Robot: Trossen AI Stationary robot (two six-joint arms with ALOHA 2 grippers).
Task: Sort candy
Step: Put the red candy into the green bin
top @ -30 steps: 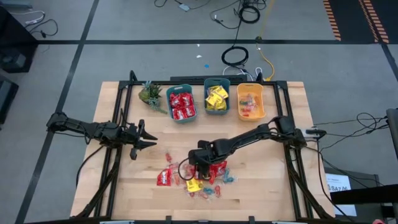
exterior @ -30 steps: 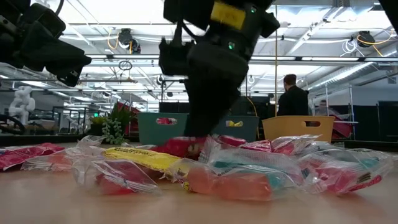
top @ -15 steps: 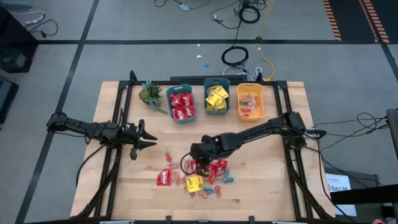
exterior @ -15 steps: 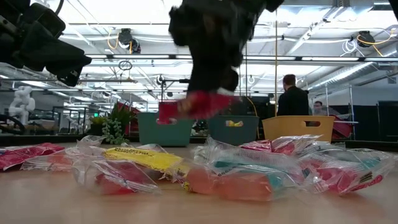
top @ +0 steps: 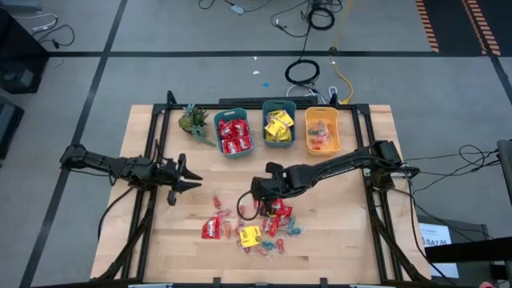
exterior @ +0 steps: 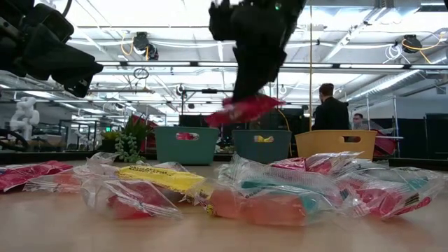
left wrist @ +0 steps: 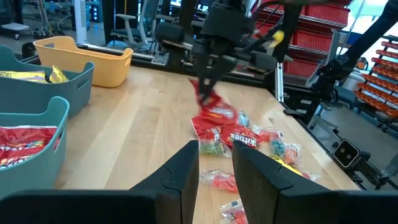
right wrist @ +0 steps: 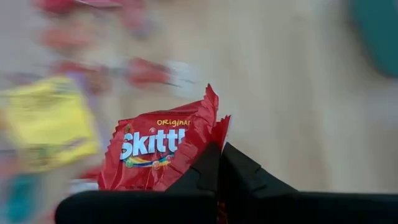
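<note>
Red Skittles packet (right wrist: 163, 152) (crinkled, white lettering), corner pinched by right gripper (right wrist: 219, 163), left gripper (left wrist: 214, 163) jaws slightly apart

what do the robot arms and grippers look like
Both arms are dark, nearly black, thin and jointed. The left gripper ends in two pointed black fingers, broad and angular up close. The right gripper sits on a bulkier black wrist. Black cables trail from the right arm's base.

Bare wood between candy pile (top: 260, 230) and bins (top: 278, 128); plant (top: 194, 121) crowds left bin
</note>
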